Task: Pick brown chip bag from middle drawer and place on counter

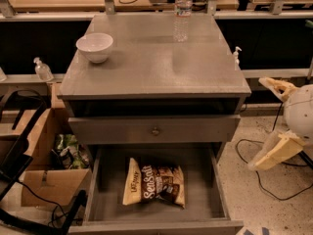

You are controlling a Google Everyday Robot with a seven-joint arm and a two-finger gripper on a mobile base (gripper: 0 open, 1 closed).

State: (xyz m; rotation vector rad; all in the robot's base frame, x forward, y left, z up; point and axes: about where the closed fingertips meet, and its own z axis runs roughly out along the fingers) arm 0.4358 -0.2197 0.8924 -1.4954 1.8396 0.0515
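Gripper (259, 124) hung at three o'clock, fingers spread wide and empty — well apart from the brown chip bag (155, 185), which lay flat in the open middle drawer (201, 192) at six. Nothing was done yet, I judged: grasp, lift and placing on the counter (146, 67) were all left.

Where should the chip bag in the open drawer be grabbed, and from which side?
Probably pinch the chip bag across its puffed middle, coming straight down from above. It lies flat on the floor of the drawer, whose side walls block a sideways approach, so only its top face is free. The gripper hangs open, right of the cabinet, away from the bag.
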